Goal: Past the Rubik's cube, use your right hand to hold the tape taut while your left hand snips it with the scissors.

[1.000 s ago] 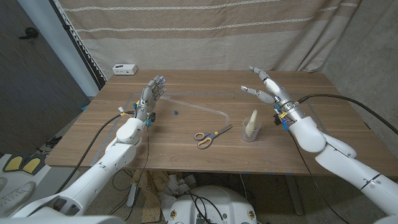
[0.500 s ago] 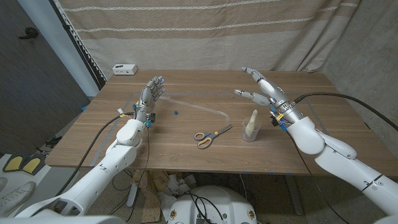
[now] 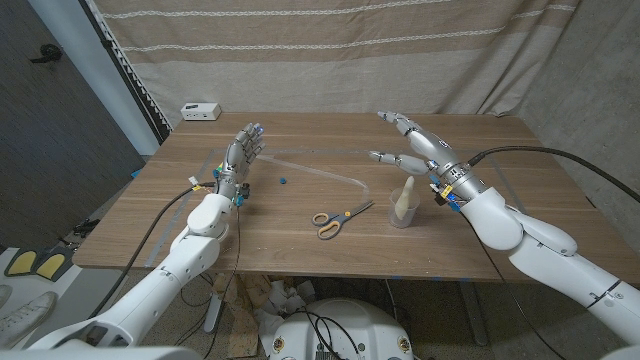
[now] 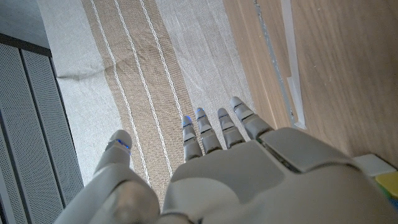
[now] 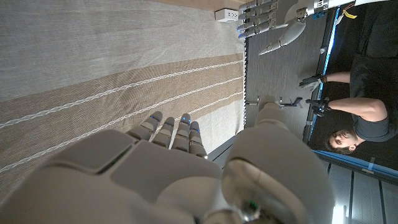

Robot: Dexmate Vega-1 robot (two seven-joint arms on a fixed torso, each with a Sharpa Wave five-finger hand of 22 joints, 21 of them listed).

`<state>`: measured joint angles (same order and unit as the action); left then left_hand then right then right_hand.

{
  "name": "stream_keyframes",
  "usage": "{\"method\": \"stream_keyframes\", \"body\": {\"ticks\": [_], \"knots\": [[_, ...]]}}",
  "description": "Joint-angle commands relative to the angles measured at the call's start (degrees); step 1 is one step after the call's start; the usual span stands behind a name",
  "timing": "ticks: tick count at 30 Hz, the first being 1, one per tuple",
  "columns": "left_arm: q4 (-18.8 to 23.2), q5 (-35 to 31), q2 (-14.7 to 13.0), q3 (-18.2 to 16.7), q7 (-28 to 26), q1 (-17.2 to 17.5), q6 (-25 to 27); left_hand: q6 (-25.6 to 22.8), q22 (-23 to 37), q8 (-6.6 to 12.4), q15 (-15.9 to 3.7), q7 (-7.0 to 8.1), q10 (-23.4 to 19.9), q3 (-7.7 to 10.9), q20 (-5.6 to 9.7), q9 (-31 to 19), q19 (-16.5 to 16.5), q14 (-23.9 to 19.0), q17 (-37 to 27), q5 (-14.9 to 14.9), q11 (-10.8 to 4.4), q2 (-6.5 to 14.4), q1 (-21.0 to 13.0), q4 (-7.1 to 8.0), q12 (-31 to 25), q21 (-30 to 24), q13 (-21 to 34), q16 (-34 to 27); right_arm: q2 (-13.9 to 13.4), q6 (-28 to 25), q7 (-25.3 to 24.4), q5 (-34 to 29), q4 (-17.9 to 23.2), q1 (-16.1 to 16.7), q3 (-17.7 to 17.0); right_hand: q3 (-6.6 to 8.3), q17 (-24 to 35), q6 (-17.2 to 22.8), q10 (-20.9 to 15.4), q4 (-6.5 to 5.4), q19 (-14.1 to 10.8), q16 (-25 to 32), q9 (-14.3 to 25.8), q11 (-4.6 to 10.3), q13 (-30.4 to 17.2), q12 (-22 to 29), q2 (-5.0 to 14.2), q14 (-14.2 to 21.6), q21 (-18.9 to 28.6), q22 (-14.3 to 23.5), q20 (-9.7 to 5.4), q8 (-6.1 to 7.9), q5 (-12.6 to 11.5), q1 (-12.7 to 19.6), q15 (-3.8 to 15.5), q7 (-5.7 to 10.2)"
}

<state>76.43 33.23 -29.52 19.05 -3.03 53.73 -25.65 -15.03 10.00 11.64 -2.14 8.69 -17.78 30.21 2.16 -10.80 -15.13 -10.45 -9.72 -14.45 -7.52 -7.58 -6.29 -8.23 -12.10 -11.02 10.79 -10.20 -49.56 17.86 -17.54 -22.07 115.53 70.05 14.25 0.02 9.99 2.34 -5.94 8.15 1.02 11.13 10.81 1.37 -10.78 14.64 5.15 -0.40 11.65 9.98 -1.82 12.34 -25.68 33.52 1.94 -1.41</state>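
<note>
— Tape (image 3: 318,171), that's what everything hinges on: a thin clear strip lying along the bench (image 3: 500,255), running from near the left hand (image 3: 243,152) across the middle and curving down toward the small cup (image 3: 402,213).

— Which hand is nearer to it?

— The far end lies just beside the left hand; the curved end is closer to the right hand (image 3: 418,150), below and inward of its fingers. That right hand hangs above the bench, fingers spread wide, holding nothing.

— And the left?

— Upright, fingers together and extended, empty too.

— The scissors?

— The scissors (image 3: 340,218) lie flat between the arms, orange loops toward the robot, blades pointing up and right toward the cup. Well apart from the left hand, I'd say nearer the right one.

— Any cube?

— I can't make one out. There's a tiny blue bit (image 3: 284,181) beside the tape, too small to tell.

— Materials?

— Glossy film on matte wood grain, hard plastic handles, metal blades, a pale tapered thing (image 3: 405,198) standing in the clear cup.
</note>
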Motion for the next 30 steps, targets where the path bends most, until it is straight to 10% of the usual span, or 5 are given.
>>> {"method": "stream_keyframes", "body": {"ticks": [1,30], "knots": [[0.4,0.0,0.1,-0.2,-0.1,0.7,-0.8,0.1,0.2,-0.09,-7.48,-0.32,-0.4,-0.04,5.53,-0.3,0.1,-0.4,-0.2,0.0,-0.22,-0.1,-0.6,-0.03,-0.1,-0.2,0.3,-0.3,-0.8,0.2,1.1,-2.8,2.0,0.4,-0.3,0.20,0.3,0.5,-0.5,0.35,-0.1,0.1,0.1,0.18,-0.2,0.1,0.22,0.7,-0.1,0.3,-4.04,0.15,-0.6,1.2,2.37,0.49],[2.5,-0.3,-0.7,-0.7,-1.1,2.4,-0.3,0.2,0.2,-0.14,-7.16,-0.28,-0.4,-0.22,5.15,-0.3,0.5,-0.1,-0.2,0.1,-0.17,0.0,-0.7,0.02,0.0,-0.1,0.3,-0.2,-1.9,0.8,3.7,-9.7,4.7,0.0,2.1,0.16,0.6,4.6,-4.3,0.23,-2.6,1.0,0.2,4.80,-0.2,0.9,0.97,6.1,0.3,0.4,-2.74,0.97,-1.1,5.0,7.46,4.73]]}}
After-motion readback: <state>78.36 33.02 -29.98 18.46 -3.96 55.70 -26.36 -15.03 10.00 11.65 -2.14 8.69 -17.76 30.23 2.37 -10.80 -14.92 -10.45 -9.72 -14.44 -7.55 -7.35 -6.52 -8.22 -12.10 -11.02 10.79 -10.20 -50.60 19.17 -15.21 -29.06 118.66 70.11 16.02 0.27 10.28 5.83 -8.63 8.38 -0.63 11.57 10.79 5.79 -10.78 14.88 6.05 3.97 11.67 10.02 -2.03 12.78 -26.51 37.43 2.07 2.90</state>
